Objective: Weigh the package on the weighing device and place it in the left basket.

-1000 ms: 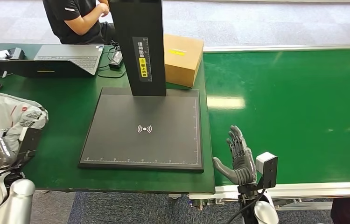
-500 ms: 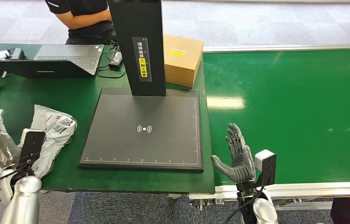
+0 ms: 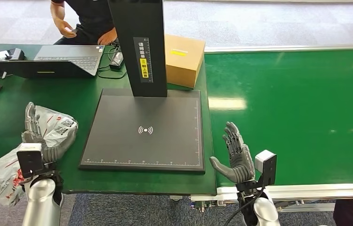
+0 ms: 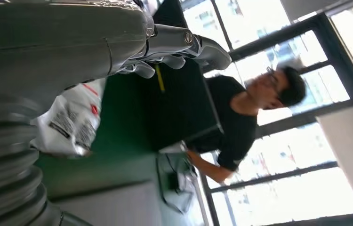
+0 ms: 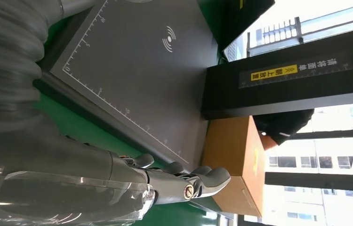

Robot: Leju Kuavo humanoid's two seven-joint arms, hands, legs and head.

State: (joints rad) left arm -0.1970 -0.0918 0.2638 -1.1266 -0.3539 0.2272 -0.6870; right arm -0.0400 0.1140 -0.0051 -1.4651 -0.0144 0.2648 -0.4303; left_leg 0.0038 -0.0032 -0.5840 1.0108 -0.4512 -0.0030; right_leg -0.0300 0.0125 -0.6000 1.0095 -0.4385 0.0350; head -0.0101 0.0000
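My two arms are smooth silver tubes, each topped by a boxy wrist camera and trailing thin black cables. Both the left hand (image 3: 37,136) and right hand (image 3: 236,157) are grey, with darker segmented fingers, ribbed wrist covers and small screws at the finger joints.

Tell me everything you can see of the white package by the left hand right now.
The white package is a soft, crinkled plastic mailer bag with red print and a black-and-white label. It lies flat and rumpled on the green table, left of the weighing device and apart from its platform. The left hand is over its middle with fingers spread; whether it touches is unclear.
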